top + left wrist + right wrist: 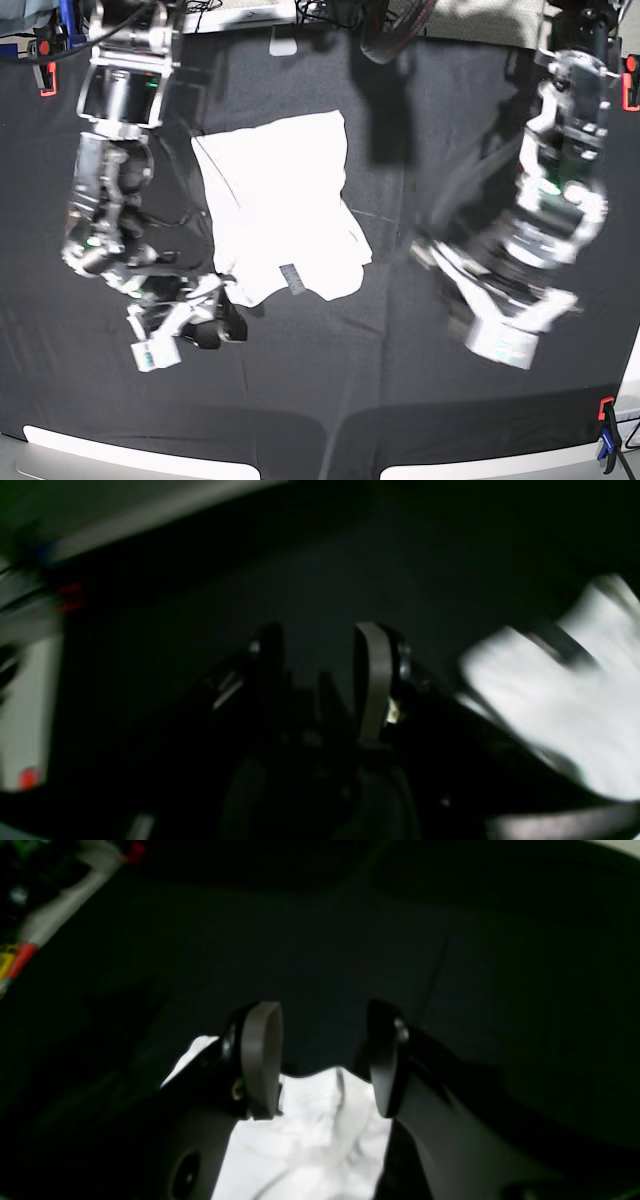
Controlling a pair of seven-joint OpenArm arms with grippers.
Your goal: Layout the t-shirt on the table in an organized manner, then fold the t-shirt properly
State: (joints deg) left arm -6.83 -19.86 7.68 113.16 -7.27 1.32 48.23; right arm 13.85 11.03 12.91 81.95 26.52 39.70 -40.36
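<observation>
The white t-shirt [280, 190] lies rumpled, plain side up, in the middle of the black table [400, 400], a small grey label [290, 275] near its lower edge. My right gripper [222, 318] is at the shirt's lower left corner. In the right wrist view it [322, 1055] stands open, with the shirt's edge [310, 1135] below and between the fingers [260, 1055], not pinched. My left gripper [440, 265] is blurred, right of the shirt and clear of it. In the left wrist view it [320, 665] is open and empty, the shirt [565, 700] off to its right.
Orange clamps [45, 75] [630, 90] hold the black cloth at the far corners, and an orange and blue clamp [606, 430] sits at the near right edge. Cables and gear lie beyond the far edge [280, 15].
</observation>
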